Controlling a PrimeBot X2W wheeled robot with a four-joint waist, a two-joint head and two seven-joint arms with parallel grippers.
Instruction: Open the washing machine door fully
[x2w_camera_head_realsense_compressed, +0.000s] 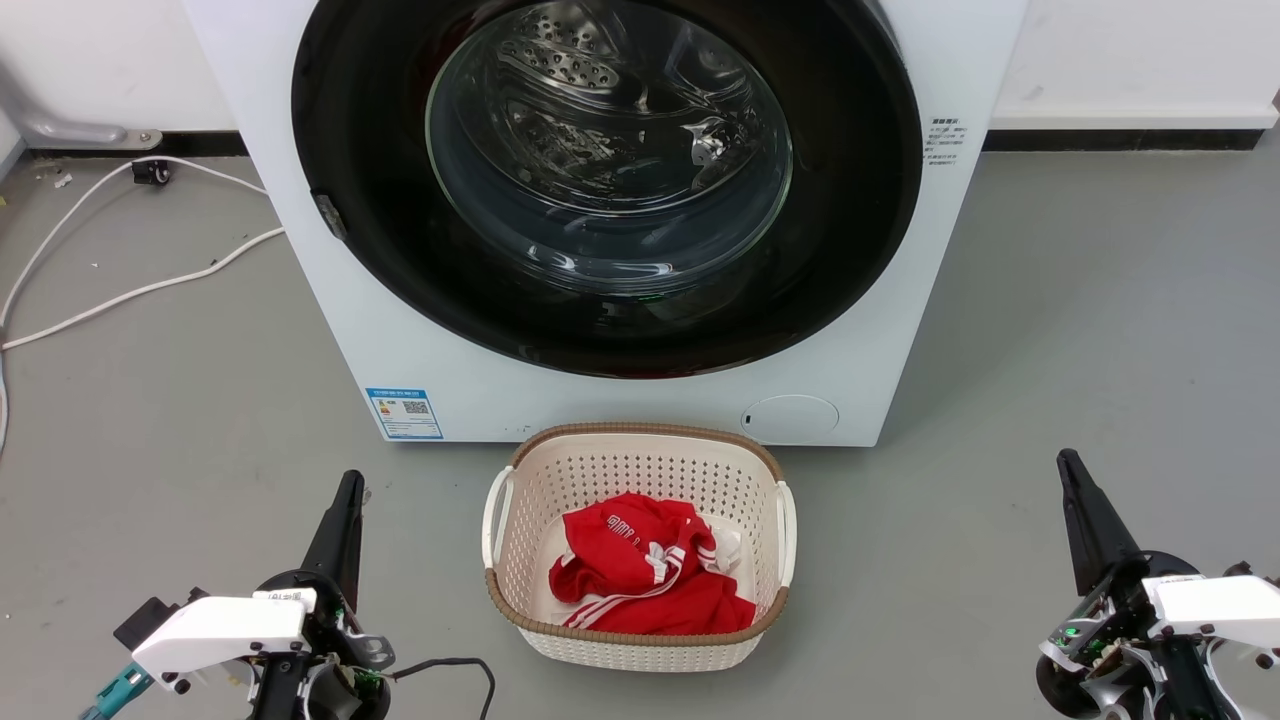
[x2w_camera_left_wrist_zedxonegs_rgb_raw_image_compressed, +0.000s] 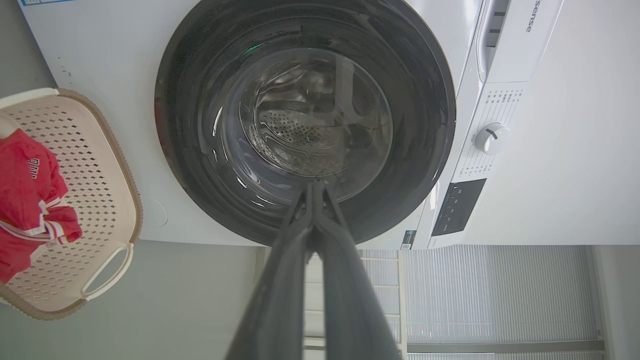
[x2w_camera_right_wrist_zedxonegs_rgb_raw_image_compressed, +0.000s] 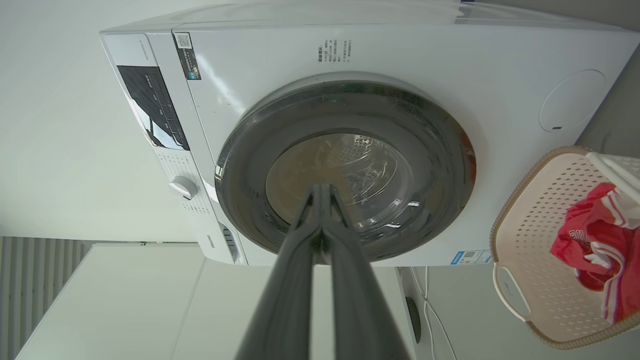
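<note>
While the washing machine door sat shut and flush in the front of the washing machine, neither pincer touched it. Left gripper, short of the machine toward the robot's left: fingers pressed together, tips meeting, nothing held. Right gripper, short of the machine toward the robot's right: likewise closed on nothing. A cream laundry basket holding a red garment stood just before the machine, between the two grippers.
</note>
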